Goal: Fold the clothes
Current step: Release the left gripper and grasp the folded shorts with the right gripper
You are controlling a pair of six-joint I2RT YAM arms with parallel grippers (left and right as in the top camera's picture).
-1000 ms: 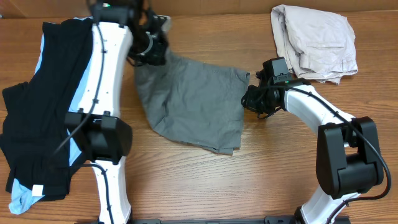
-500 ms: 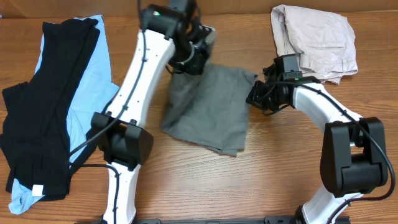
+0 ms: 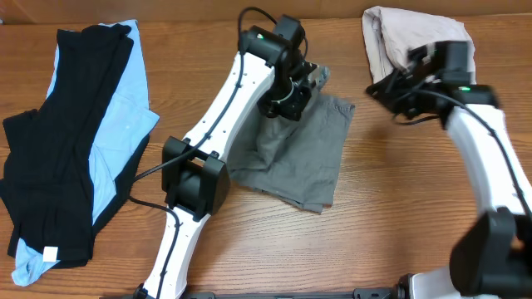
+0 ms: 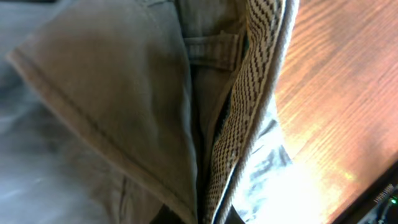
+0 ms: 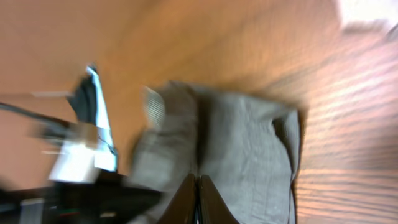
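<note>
Wooden table (image 3: 399,216), my tally: grey shorts (image 3: 307,158) centre, partly doubled, waistband pinched in left gripper (image 3: 287,101); right gripper (image 3: 397,90) closed, seemingly empty; beige shorts (image 3: 391,37) far right, black shorts (image 3: 50,166) and light-blue garment (image 3: 125,124) left, none folded, I judge.

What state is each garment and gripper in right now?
grey shorts: bunched, one edge lifted.
left gripper: shut on grey shorts.
right gripper: shut, empty.
light-blue garment: spread flat.
black shorts: flat on light-blue garment.
beige shorts: crumpled.
</note>
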